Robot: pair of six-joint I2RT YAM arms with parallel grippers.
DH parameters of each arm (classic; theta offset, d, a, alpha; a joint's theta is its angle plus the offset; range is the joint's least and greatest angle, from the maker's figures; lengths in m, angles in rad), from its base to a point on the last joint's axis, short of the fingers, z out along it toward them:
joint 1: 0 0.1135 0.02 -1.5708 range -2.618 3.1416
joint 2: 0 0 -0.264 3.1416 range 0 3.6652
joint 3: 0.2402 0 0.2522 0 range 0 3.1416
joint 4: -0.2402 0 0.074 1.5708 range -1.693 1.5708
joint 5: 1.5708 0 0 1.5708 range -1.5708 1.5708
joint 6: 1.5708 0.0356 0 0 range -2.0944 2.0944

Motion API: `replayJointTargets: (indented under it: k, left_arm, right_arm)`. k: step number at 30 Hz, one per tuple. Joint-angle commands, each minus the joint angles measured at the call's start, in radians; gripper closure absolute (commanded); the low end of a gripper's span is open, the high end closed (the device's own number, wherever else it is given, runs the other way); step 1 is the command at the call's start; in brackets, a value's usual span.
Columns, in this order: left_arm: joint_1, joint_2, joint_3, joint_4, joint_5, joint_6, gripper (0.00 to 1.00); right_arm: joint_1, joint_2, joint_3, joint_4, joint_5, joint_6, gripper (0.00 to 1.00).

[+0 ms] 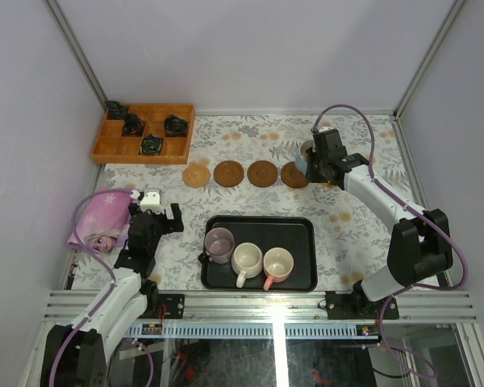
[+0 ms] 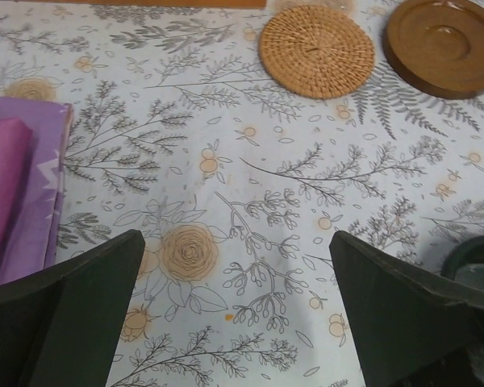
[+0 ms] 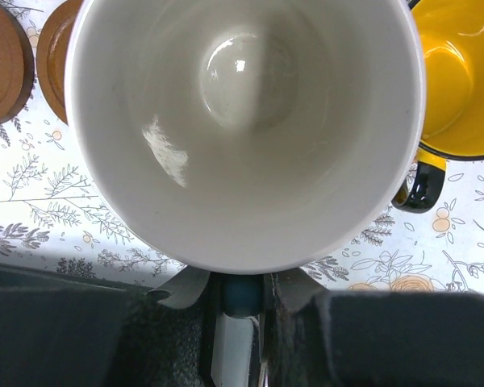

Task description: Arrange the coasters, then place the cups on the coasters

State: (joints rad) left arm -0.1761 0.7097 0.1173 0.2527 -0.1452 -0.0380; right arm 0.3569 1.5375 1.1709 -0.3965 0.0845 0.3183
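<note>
**Blue mug held at the right end of the coaster row**

The right gripper (image 3: 240,292) is pinched narrowly on the blue handle of the light blue ceramic mug with the white inside (image 3: 242,121). It holds the mug upright at the far right of the table. In the top view this mug overlaps the upper right edge of the fourth round dark brown wooden coaster (image 1: 294,175). Whether its base touches that disc cannot be told. Just beside its rim on the right stands the glossy yellow mug with a black handle (image 3: 460,72), the two rims nearly meeting.

The row runs leftward, with narrow gaps between discs. It holds another dark brown wooden coaster (image 1: 262,173), a brown wooden coaster with a raised rim (image 1: 228,172) and a tan woven round coaster (image 1: 197,175) at the left end. A band of flower-printed tablecloth (image 1: 347,230) lies bare between this row and the far edge of the black rectangular tray (image 1: 294,230).

On the tray's near half stand three mugs close together: the mauve mug (image 1: 219,244), the cream mug (image 1: 247,260) and the cream mug with a pink handle (image 1: 277,264).

The left gripper (image 2: 238,314) is spread wide with nothing between its fingers. It sits low over the cloth between the tray's left edge and a folded pink and purple fabric (image 1: 101,218). The orange wooden compartment box (image 1: 113,149) sits in the far left corner, well apart from both arms.
</note>
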Motion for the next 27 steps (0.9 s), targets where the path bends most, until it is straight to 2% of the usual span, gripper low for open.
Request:
replayJointTargets:
  k: [1,4,9,15,24,27]
  left_arm:
    - [-0.003,-0.019,-0.031,0.064,0.025,0.035,0.0]
    - [0.0,-0.073,-0.072,0.097,-0.149,-0.042,0.0]
    - [0.001,-0.242,-0.14,0.079,-0.117,-0.03,0.0]
    - [0.003,-0.342,-0.19,0.069,-0.098,-0.024,0.0]
    - [0.003,-0.35,-0.194,0.068,-0.093,-0.02,0.0]
    - [0.003,-0.322,-0.191,0.085,-0.158,-0.048,0.0]
  right_arm:
    - [-0.009,-0.07,0.006,0.099,-0.012,0.01,1.0]
    - [-0.009,-0.068,0.01,0.093,-0.014,0.009,1.0]
    - [-0.009,-0.068,-0.001,0.095,-0.013,0.008,1.0]
    - [-0.009,-0.079,0.0,0.095,-0.008,0.011,1.0]
    - [-0.009,-0.068,0.009,0.07,0.001,0.013,1.0]
    - [-0.009,-0.066,0.014,0.068,0.009,0.019,1.0]
